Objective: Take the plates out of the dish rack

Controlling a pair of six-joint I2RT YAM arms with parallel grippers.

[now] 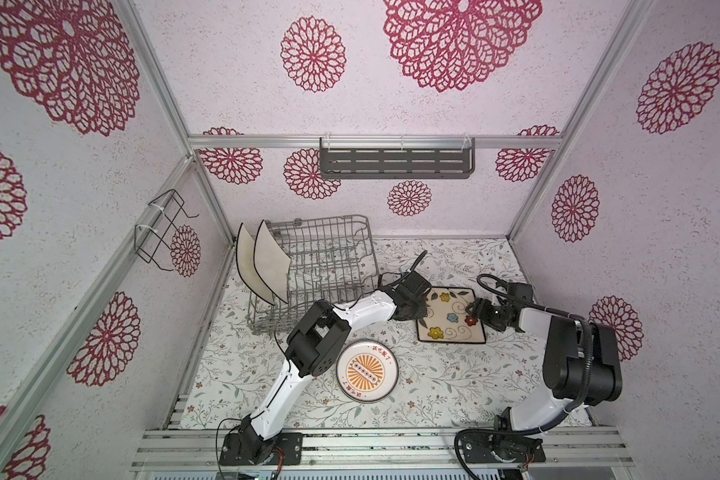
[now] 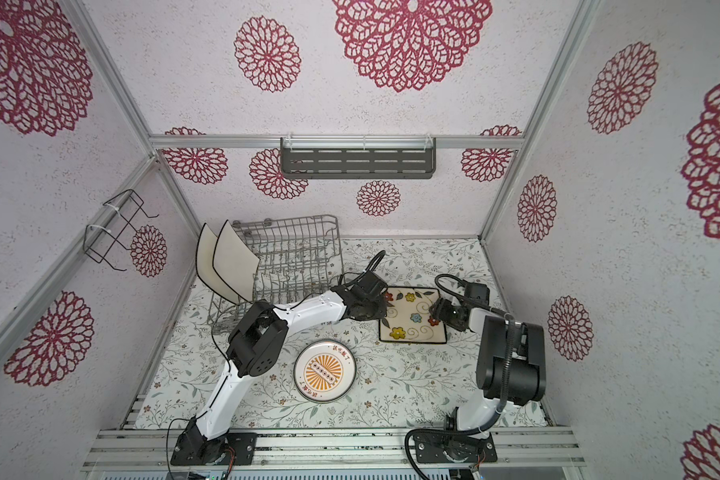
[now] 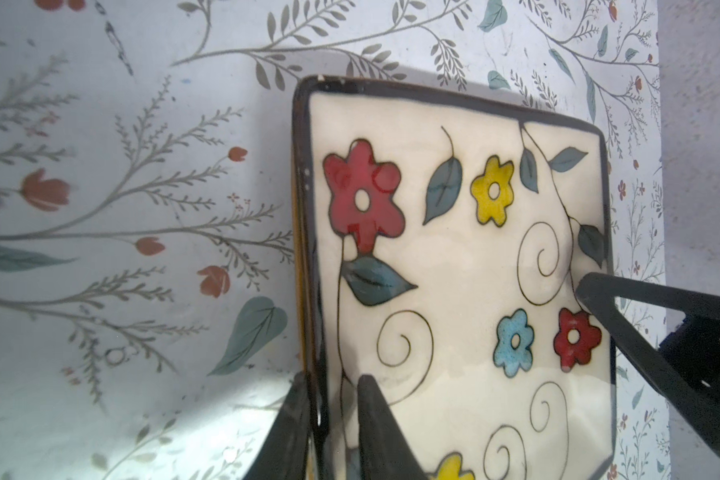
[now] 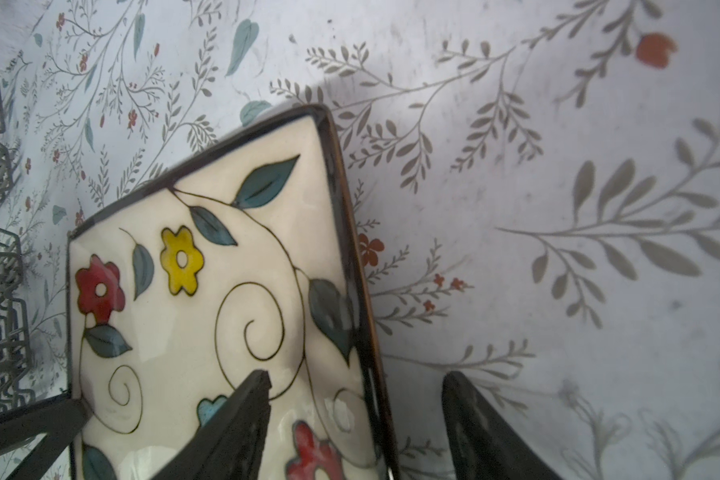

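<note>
- Two white plates (image 1: 269,259) stood at the dish rack's (image 1: 333,249) left end.
- Left gripper (image 3: 331,380) pinched the flowered plate (image 1: 452,316) near the table's (image 1: 454,386) right edge; right gripper (image 4: 356,374) gaped astride its rim.
- Probably setting down; next, release cleanly.

Slotted grey shelf (image 1: 395,163) at the rear; black wire bracket (image 1: 159,232) at the side

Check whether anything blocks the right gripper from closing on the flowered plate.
Nothing visible does. The right gripper stands open astride the flowered plate's rim, one finger over its face, one outside over the tablecloth. The left gripper pinches the opposite rim, clear of it.
</note>
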